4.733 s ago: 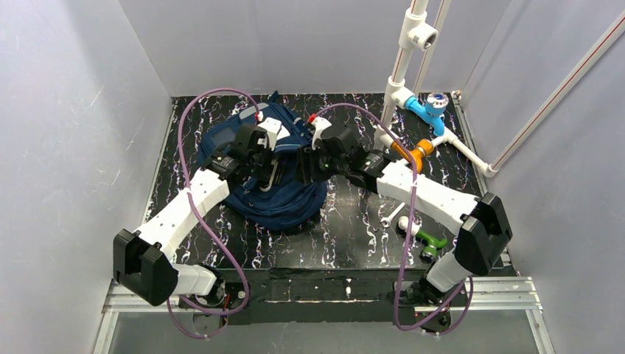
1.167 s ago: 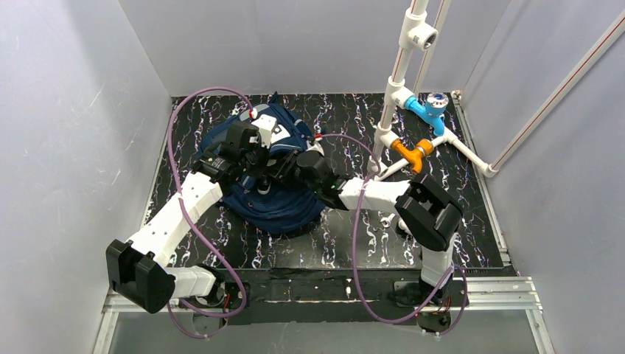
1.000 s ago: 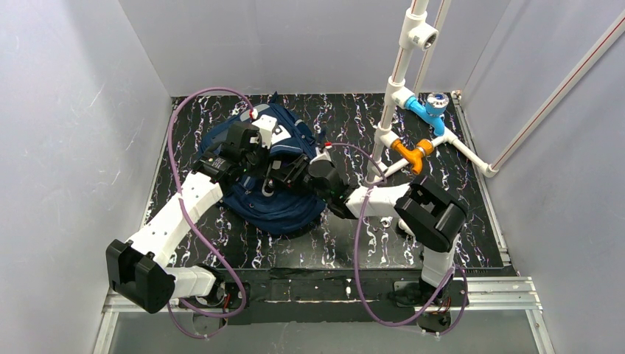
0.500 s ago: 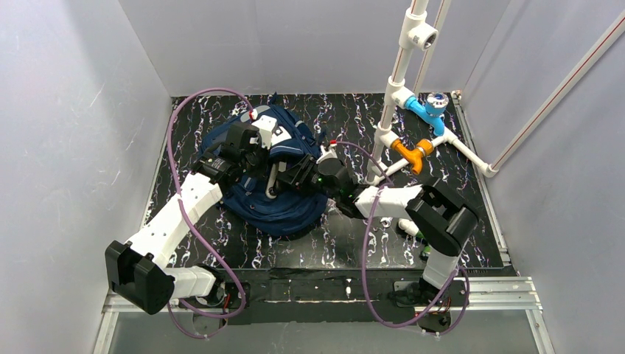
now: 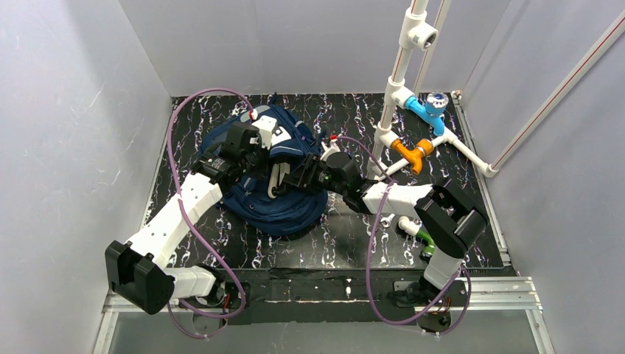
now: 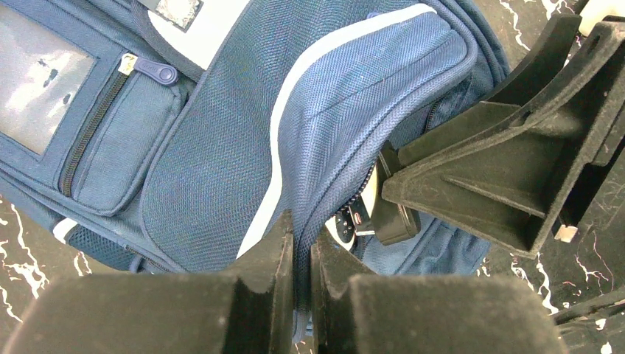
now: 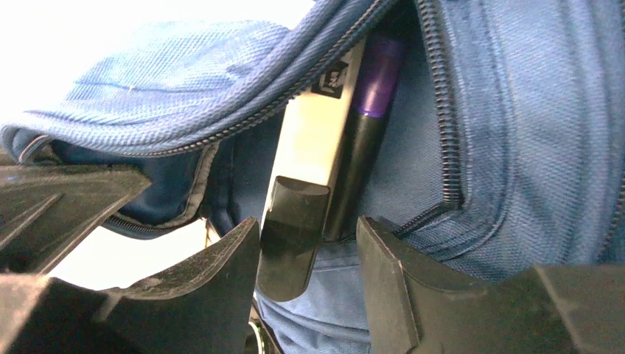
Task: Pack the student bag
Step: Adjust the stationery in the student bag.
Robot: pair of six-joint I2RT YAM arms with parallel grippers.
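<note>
Right now we see the student bag (image 5: pixel 287 206) lying on the dark marbled table (image 5: pixel 346 247), toward its far left, with both arms reaching onto it. Our left gripper (image 6: pixel 301 234) is clenched on a fold of the bag's blue fabric beside the zip of its opening. Its fingers nearly meet, with the cloth pinched between them.

Our right gripper (image 7: pixel 308 232) sits at that same opening with its fingers spread. A black cap (image 7: pixel 291 236) lies between them, close against the finger on the left of the wrist view and apart from the other, so nothing is squeezed. Above the cap, a flat white item (image 7: pixel 313 140) and a dark stick (image 7: pixel 361 147) with a purple upper part run up into the bag.

The white item bears a small black label (image 7: pixel 333 74) with white marks, too blurred for us to read. On the bag's front pocket we see a clear window patch (image 6: pixel 40 85) and a blue zip puller (image 6: pixel 151 70); we can read no writing there either.
</note>
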